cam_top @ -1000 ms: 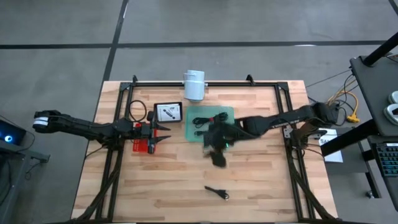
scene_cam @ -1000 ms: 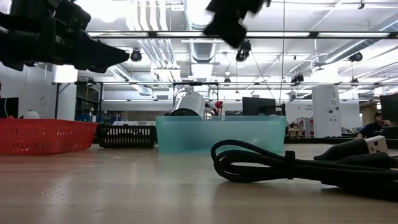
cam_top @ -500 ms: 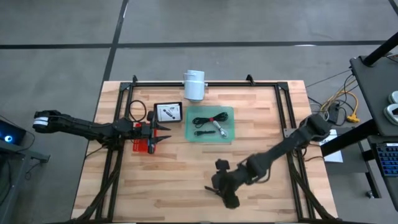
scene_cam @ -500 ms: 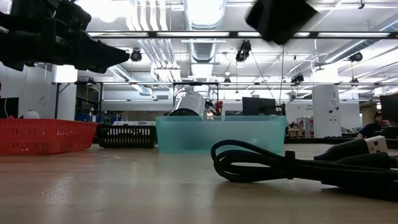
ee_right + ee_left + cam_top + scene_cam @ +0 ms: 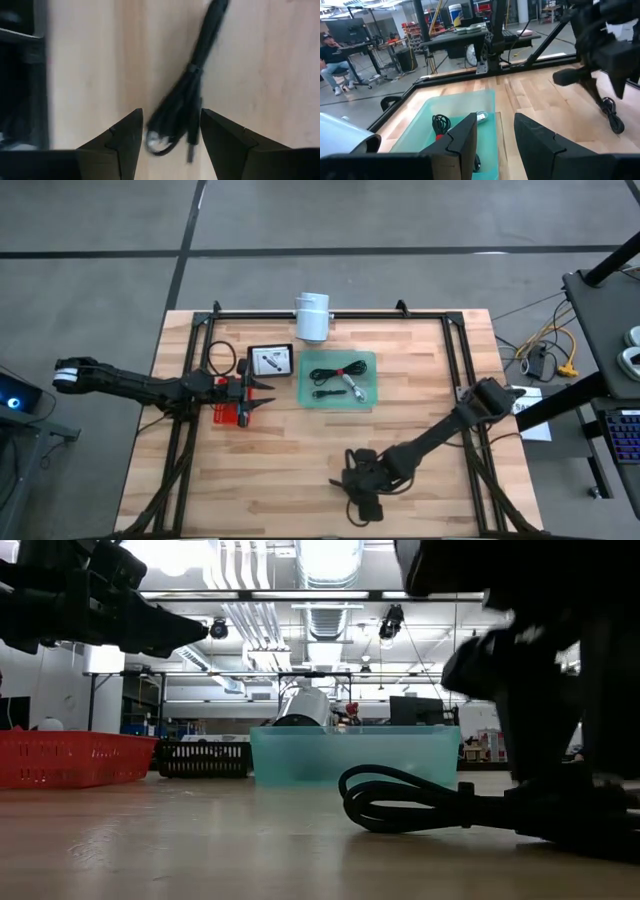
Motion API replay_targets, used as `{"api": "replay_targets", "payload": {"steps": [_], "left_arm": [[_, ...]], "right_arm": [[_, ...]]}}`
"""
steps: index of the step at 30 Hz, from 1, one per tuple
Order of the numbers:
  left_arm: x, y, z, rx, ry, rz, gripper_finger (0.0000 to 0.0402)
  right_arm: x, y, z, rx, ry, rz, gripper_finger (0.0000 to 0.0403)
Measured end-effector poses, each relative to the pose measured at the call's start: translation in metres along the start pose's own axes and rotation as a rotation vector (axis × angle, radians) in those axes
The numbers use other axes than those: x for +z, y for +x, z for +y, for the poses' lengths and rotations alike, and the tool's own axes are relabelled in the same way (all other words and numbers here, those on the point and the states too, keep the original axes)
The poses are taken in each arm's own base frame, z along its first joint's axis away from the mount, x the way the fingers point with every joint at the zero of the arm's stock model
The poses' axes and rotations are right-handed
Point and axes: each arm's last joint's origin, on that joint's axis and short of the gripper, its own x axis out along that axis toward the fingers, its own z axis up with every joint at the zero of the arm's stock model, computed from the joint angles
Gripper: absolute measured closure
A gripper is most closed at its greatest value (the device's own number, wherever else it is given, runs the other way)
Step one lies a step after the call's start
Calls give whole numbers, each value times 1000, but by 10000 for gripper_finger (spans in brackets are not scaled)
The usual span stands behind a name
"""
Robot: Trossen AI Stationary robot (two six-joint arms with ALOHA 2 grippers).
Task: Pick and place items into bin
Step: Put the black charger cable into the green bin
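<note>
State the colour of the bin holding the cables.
Translucent teal-green bin; the high view shows it best.

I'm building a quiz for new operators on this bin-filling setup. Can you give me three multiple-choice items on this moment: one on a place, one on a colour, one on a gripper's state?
1. Where is the right gripper?
A. over the bin
B. above the loose black cable near the table's front edge
C. parked off the table

2. What colour is the bin?
A. teal
B. yellow
C. white

3. The right gripper's fingers are:
A. shut on the cable
B. open, astride the cable
C. hidden

Key: B, the high view shows it; A, the high and low views agree; B, the right wrist view shows the gap.
</note>
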Motion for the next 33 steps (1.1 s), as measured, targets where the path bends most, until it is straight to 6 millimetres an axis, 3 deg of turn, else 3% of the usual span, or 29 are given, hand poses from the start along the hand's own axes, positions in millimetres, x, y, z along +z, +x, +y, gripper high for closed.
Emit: {"api": "replay_targets", "payload": {"steps": [5,12,22,24,29,33], "left_arm": [[0,0,0,0,0,0,286],[0,0,0,0,0,0,286],[0,0,0,0,0,-1,286],[0,0,0,0,0,-1,286],[0,0,0,0,0,-1,286],[0,0,0,0,0,0,286]], "right_arm": [[0,16,-2,-20,-21,35,218],[2,18,-2,-14,-92,49,234],[1,15,-1,43,-343,73,375],[1,13,-1,42,-360,72,382],[4,-1,-11,-64,-419,55,384],[12,-33,-27,-341,-474,-38,385]]}}
